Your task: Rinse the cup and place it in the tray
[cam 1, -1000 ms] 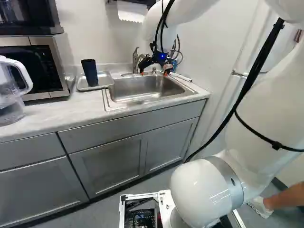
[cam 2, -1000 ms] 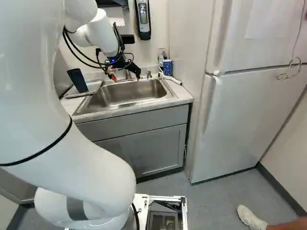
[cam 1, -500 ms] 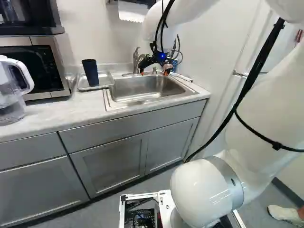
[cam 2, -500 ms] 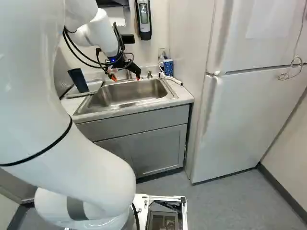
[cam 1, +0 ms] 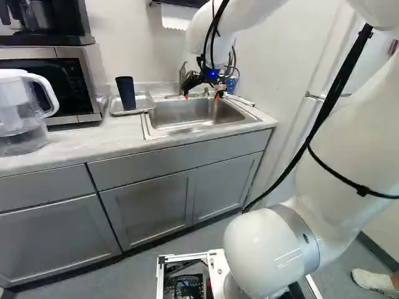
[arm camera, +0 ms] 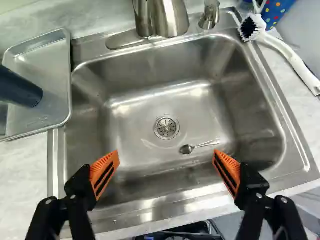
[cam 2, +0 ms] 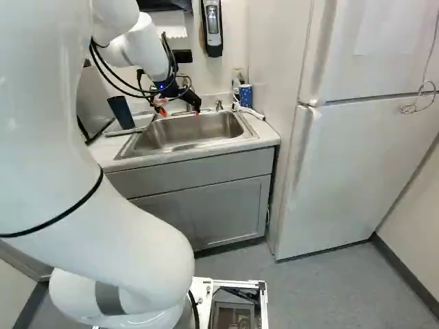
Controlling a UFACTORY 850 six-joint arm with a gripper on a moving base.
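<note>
The sink (arm camera: 135,112) is smooth, softly glossy metal, the tray (arm camera: 55,65) duller metal. The cup (arm camera: 19,89) looks smooth and matt, probably plastic; the spoon (arm camera: 187,149) is shiny metal.

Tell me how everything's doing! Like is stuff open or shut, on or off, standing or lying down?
dark cup: standing in the tray
metal tray: flat
polka-dot cup: upright
jaws: wide open, empty, over the sink
faucet: no water coming out
spoon: lying in the sink
scrub brush: lying down
microwave: shut
fridge: shut
</note>
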